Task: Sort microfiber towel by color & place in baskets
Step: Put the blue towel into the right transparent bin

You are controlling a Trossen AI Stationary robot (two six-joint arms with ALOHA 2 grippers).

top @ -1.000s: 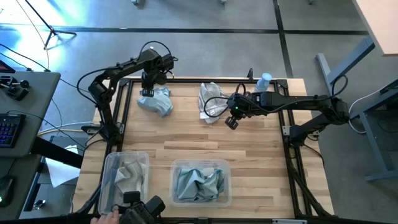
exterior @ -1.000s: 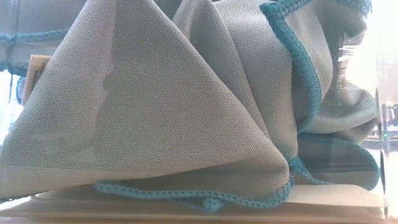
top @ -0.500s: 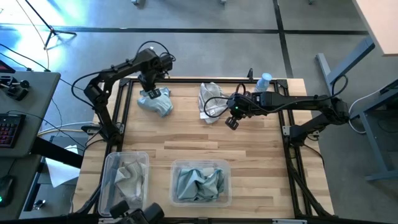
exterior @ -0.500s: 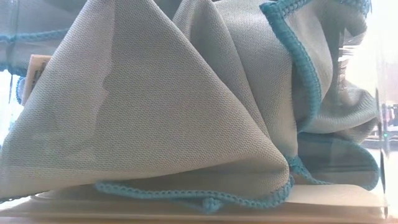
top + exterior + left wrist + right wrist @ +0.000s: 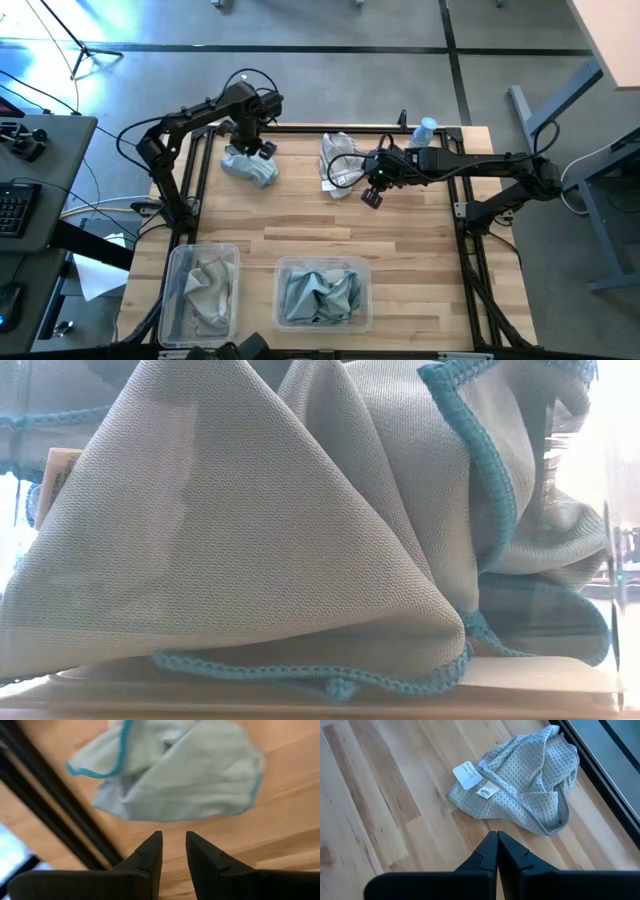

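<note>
A pale teal-blue towel lies crumpled on the table near the far left corner. My left gripper hovers just beside it, fingers a little open and empty. A light grey waffle towel with white tags lies at the far middle. My right gripper is shut and empty, just to that towel's near right. The narrower basket holds grey cloth. The wider basket holds teal cloth, which fills the low view.
A pale blue spray bottle stands at the far edge, right of the grey towel. A black frame rail runs along the table's edge by the teal towel. Bare wood lies between the towels and the two baskets at the near edge.
My left gripper has shifted a little toward the table's near edge over the teal towel and its wrist has turned. The towels have not moved. A dark object at the near edge by the narrower basket has drawn back almost out of the high view.
</note>
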